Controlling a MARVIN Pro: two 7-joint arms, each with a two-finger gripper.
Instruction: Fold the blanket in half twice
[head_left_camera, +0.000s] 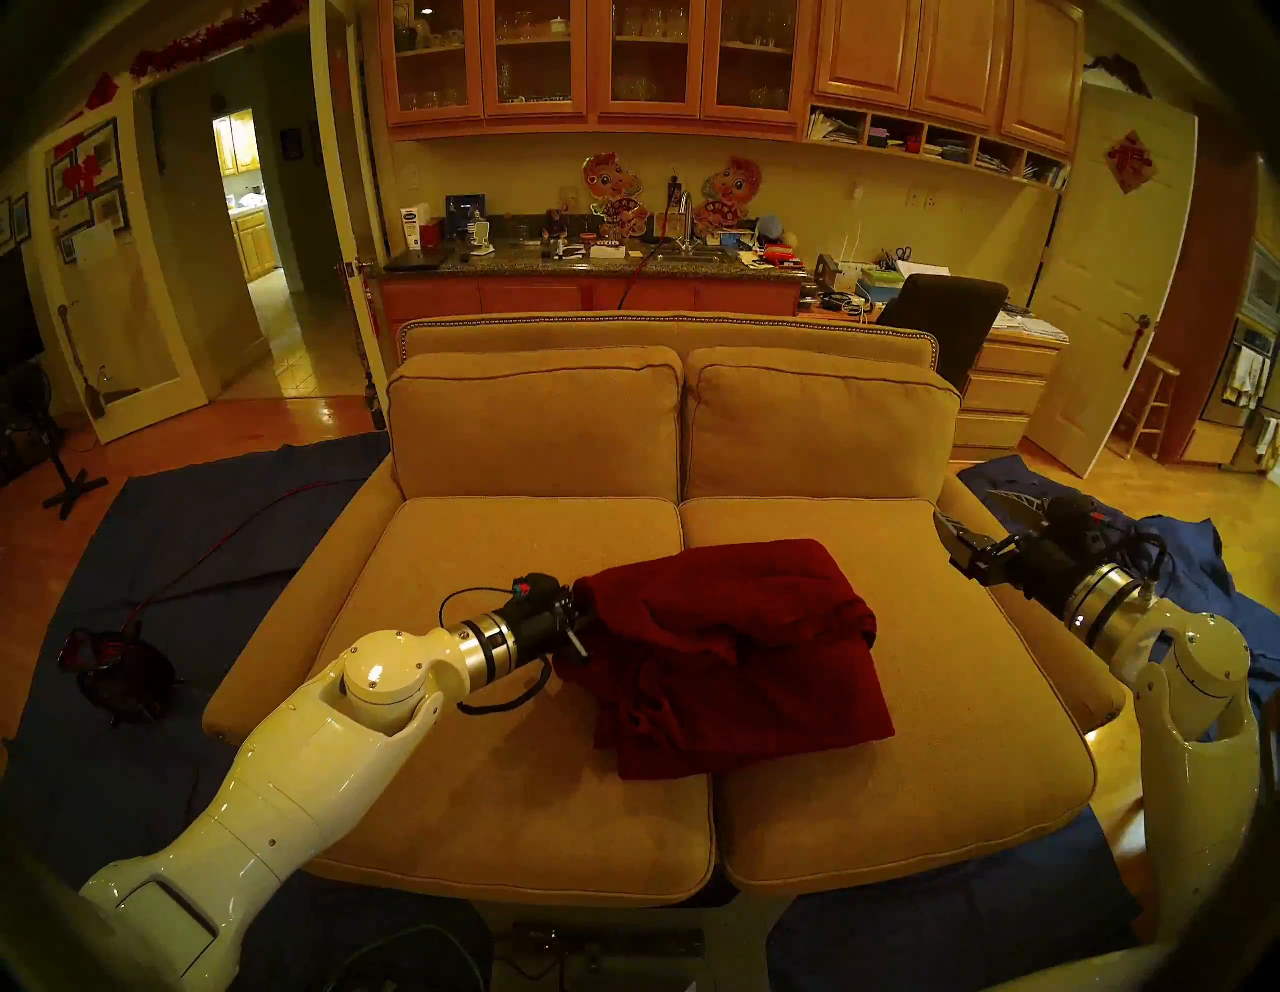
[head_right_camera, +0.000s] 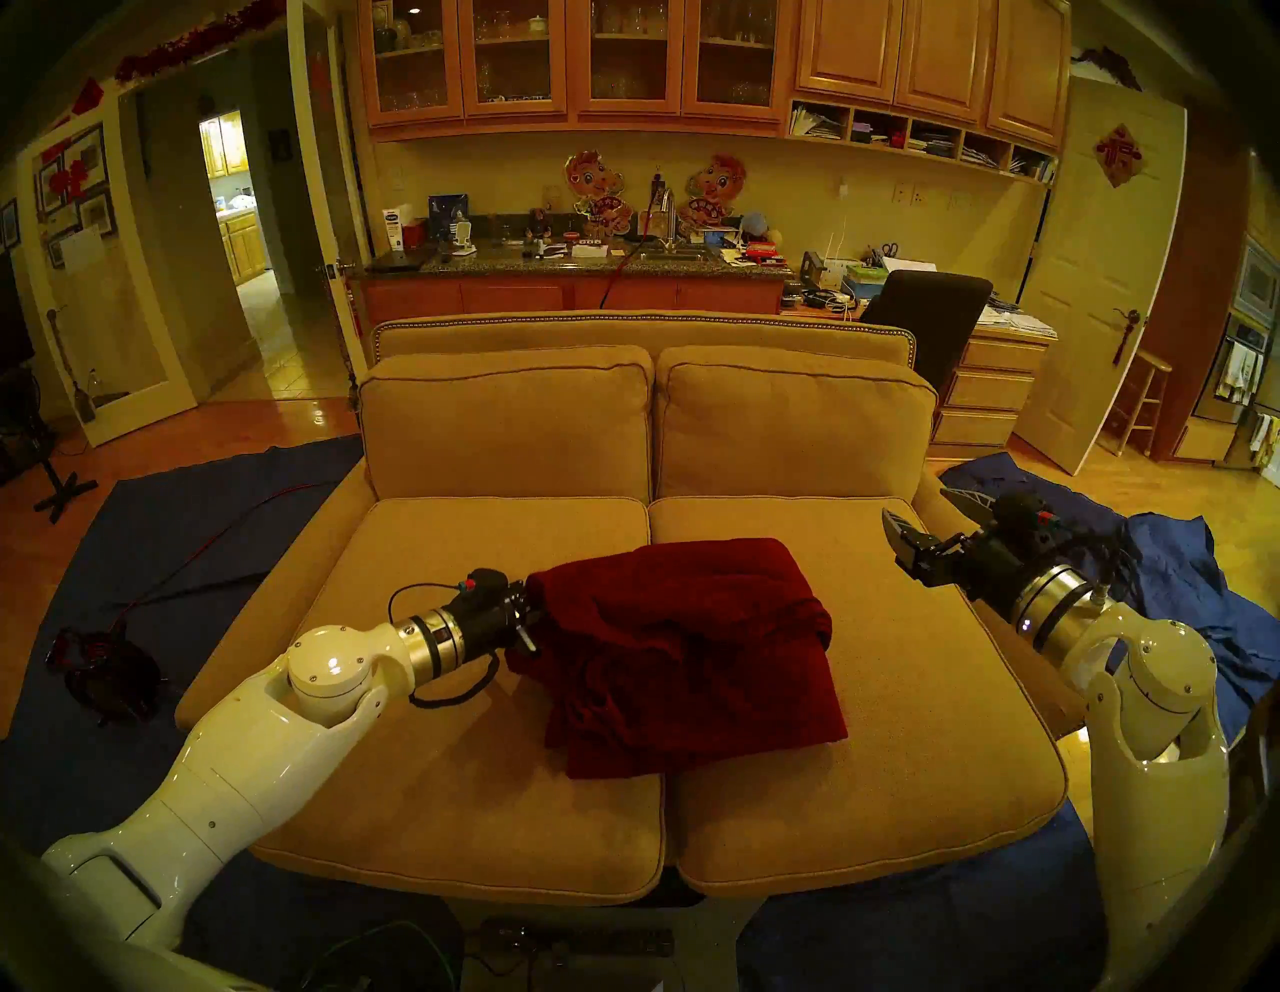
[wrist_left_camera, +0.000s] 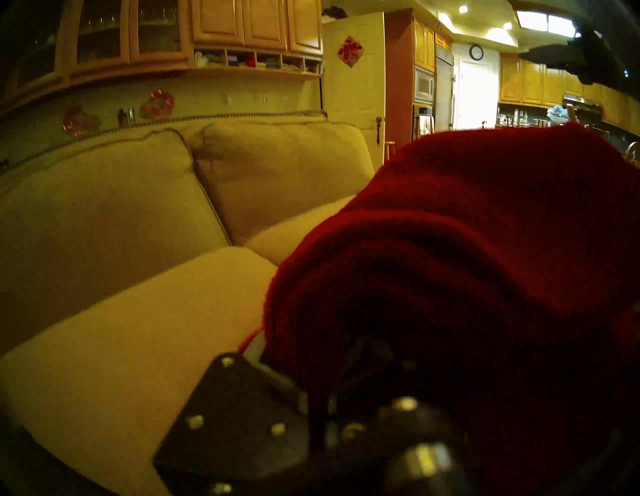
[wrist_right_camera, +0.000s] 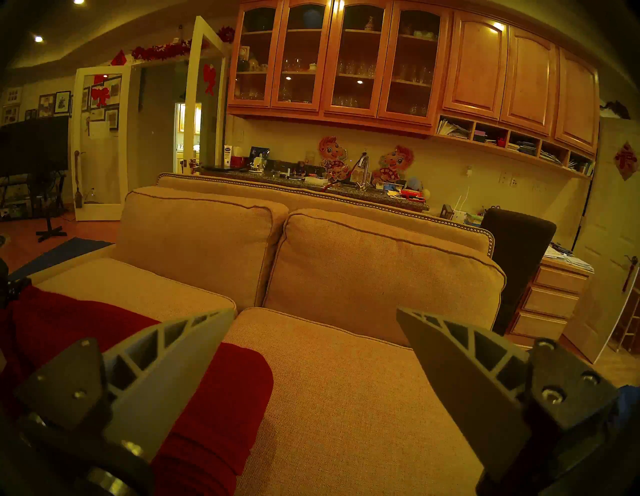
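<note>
The maroon blanket (head_left_camera: 734, 651) lies bunched in thick, uneven layers across the middle of the sofa seat, over the seam between the two seat cushions. It also shows in the head stereo right view (head_right_camera: 692, 644). My left gripper (head_left_camera: 582, 616) is at the blanket's left edge, shut on it. The fabric rises to the gripper and drapes down from it. In the left wrist view the blanket (wrist_left_camera: 450, 242) covers the fingers. My right gripper (head_left_camera: 976, 519) is open and empty above the sofa's right side, apart from the blanket (wrist_right_camera: 221, 398); it also shows in the right wrist view (wrist_right_camera: 315, 311).
The tan sofa (head_left_camera: 519, 554) has two back cushions and low padded arms. Dark blue cloths (head_left_camera: 173, 540) cover the floor on both sides. A red cable bundle (head_left_camera: 111, 658) lies on the floor at the left. A dark chair (head_left_camera: 942, 312) and a desk stand behind the sofa at the right.
</note>
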